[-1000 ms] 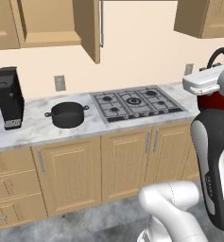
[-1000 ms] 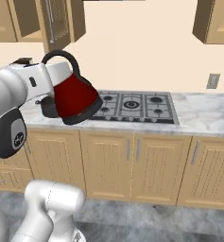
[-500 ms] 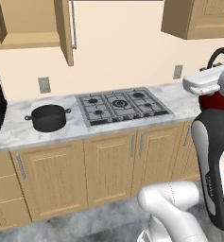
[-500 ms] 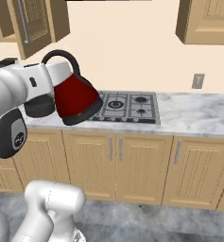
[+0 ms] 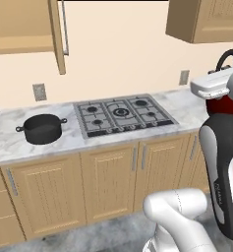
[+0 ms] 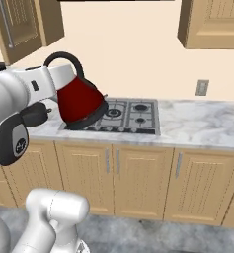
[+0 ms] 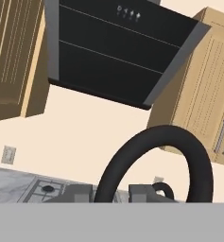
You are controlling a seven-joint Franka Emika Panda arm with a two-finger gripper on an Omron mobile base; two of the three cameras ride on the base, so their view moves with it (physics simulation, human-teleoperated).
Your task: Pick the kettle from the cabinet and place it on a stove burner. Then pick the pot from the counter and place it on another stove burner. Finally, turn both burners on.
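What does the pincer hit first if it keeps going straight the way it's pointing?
Apart from the kettle handle the pincer already grips, likely the bare wall under the black range hood; depth is unclear.

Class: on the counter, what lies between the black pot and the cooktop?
Nothing. In the left base view, a short stretch of bare marble counter separates the pot from the cooktop; they stand apart, not touching.
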